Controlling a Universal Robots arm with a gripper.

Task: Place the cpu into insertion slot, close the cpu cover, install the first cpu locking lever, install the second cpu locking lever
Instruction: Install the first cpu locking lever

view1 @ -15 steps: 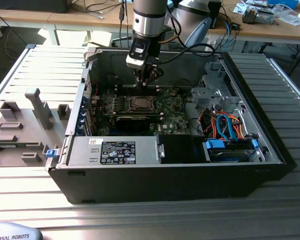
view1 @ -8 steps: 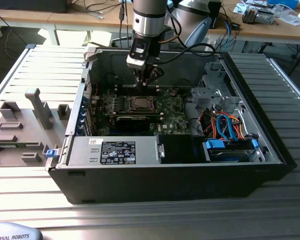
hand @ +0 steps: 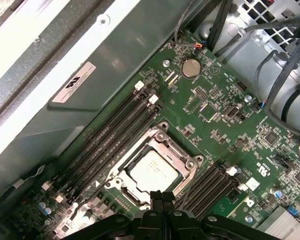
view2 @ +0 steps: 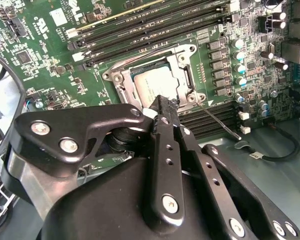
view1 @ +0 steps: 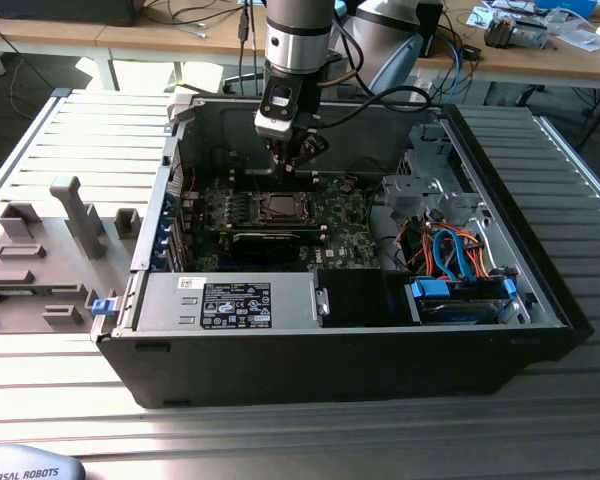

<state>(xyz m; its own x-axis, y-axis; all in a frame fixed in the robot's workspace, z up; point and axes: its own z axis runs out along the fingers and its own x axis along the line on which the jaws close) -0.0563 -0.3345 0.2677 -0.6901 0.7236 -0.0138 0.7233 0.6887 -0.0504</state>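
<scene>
Room: wooden desks (view1: 540, 60) strewn with cables stand along the far side.
Surface: the table (view1: 380, 430) is ribbed grey metal, laid in long parallel slats.
Fixtures: blocky matte grey holders (view1: 80, 215) sit on the table at the exterior view's left.
Case: an open black computer case (view1: 330, 370) lies on the table, with bare grey sheet metal inside.
Power supply: a silver box (view1: 230, 305) fills the near side of the case.
Cables: blue and orange leads (view1: 460, 255) bundle at the exterior view's right.
Motherboard: the green board (hand: 225, 125) is dense with small parts, long black memory slots (hand: 115, 130) and a round shiny coin cell (hand: 191, 67).
Cpu: the cpu (hand: 154, 171) is a flat square with a dull silver-grey top. It lies in the socket at the middle of the board.
Cpu cover: the cpu cover (hand: 166, 140) is a thin bright metal frame lying flat around the chip, whose top shows through the square opening.
Lever: a thin wire lever (view2: 217, 120) slants out from a socket corner across the neighbouring slots.
Gripper: the black gripper (hand: 157, 194) hangs just above the socket's edge.
Jaws: pressed together, with nothing seen between them.
</scene>
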